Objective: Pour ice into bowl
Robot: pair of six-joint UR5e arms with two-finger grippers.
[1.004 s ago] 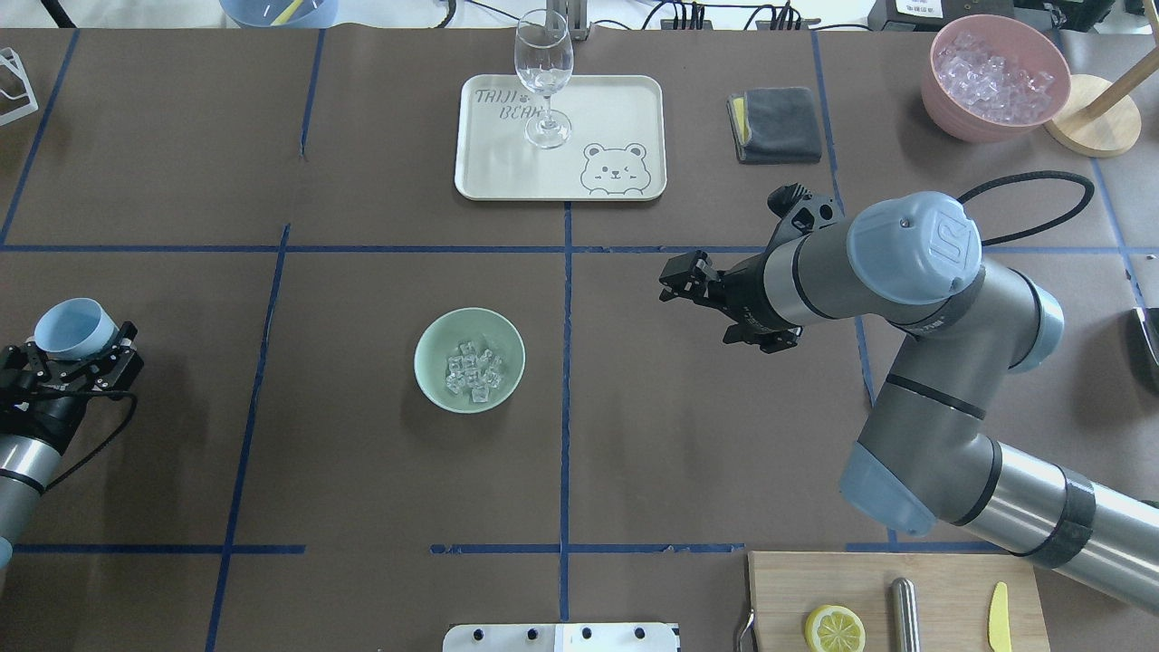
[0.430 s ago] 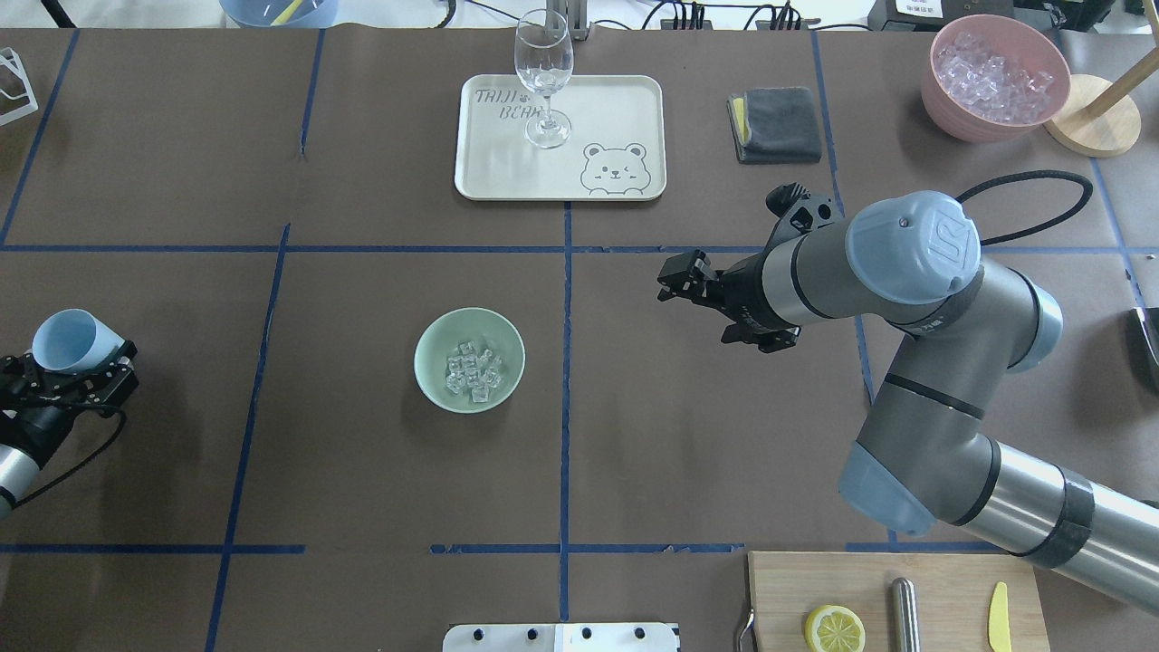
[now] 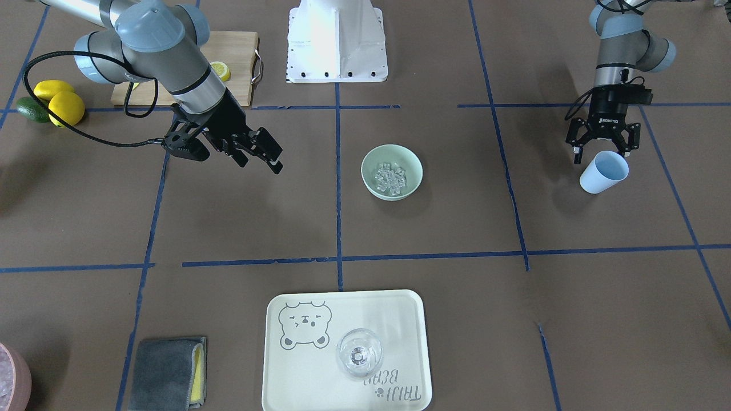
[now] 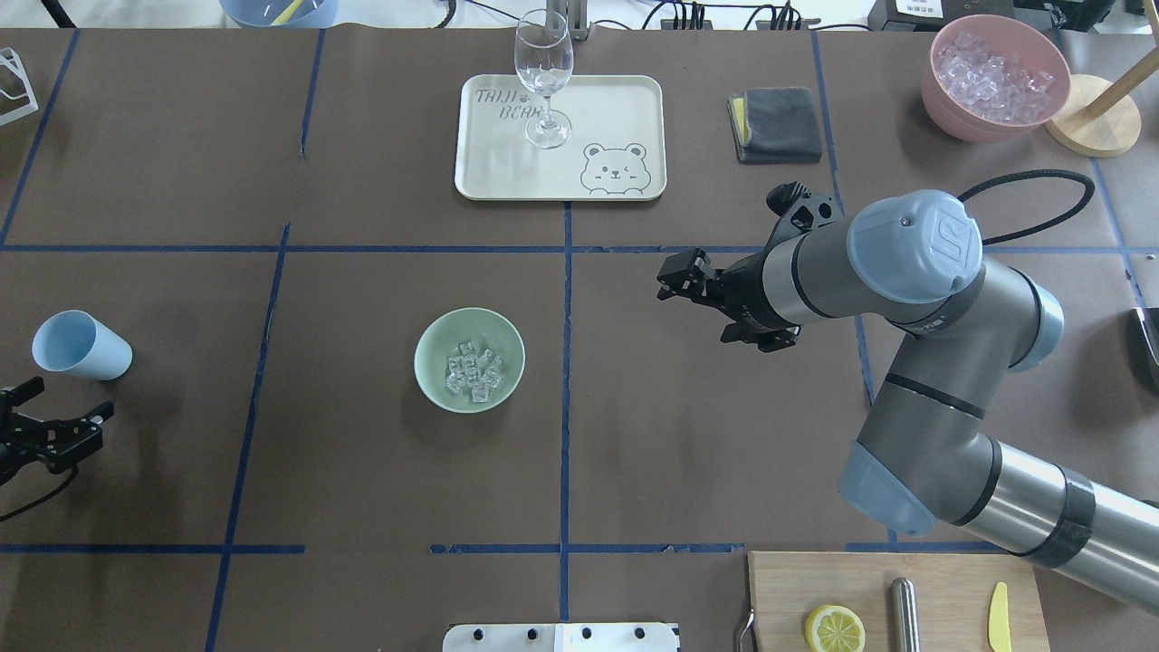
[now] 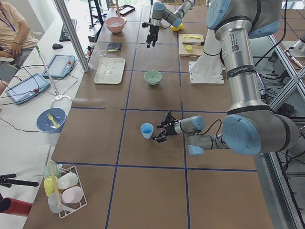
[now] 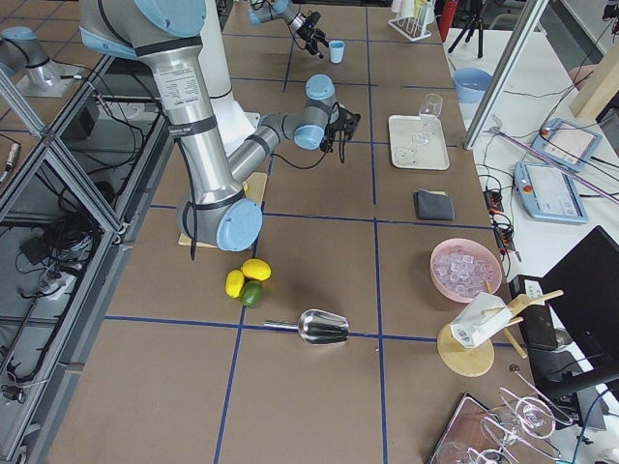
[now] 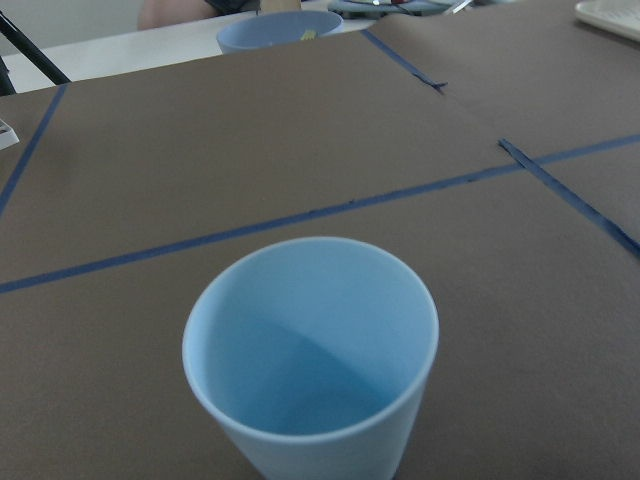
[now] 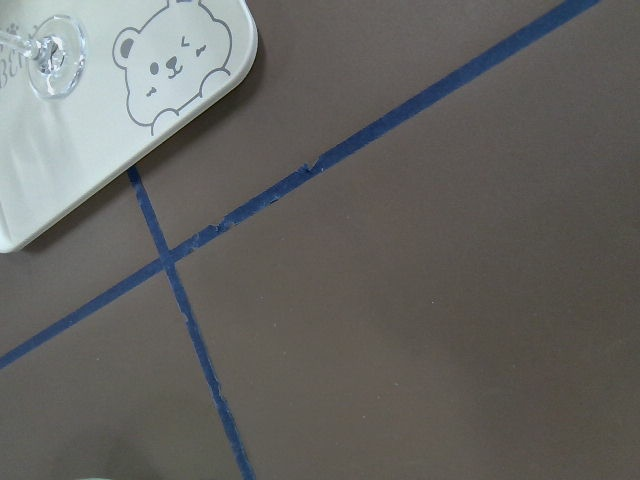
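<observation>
The pale mint-green bowl [image 4: 431, 347] stands near the table's middle and holds the ice [image 4: 473, 370], several small clear cubes; both also show in the front view, bowl [image 3: 412, 166] and ice [image 3: 390, 175]. The blue cup [image 4: 80, 345] stands upright and empty at the table's left, also seen in the left wrist view [image 7: 312, 350]. My left gripper [image 4: 62, 400] is open and empty, just in front of the cup and apart from it. My right gripper [image 4: 675, 279] is open and empty, hanging above the table to the right of the bowl.
A cream tray [image 4: 616, 100] with a wine glass [image 4: 543, 77] lies at the far middle. A grey cloth [image 4: 777, 124] and a pink container of ice [image 4: 994, 77] are far right. A cutting board [image 4: 942, 580] with a lemon slice is near right.
My left gripper has let go of the blue cup and drawn back towards the robot. The cup now stands on the table. The right arm has not moved.
</observation>
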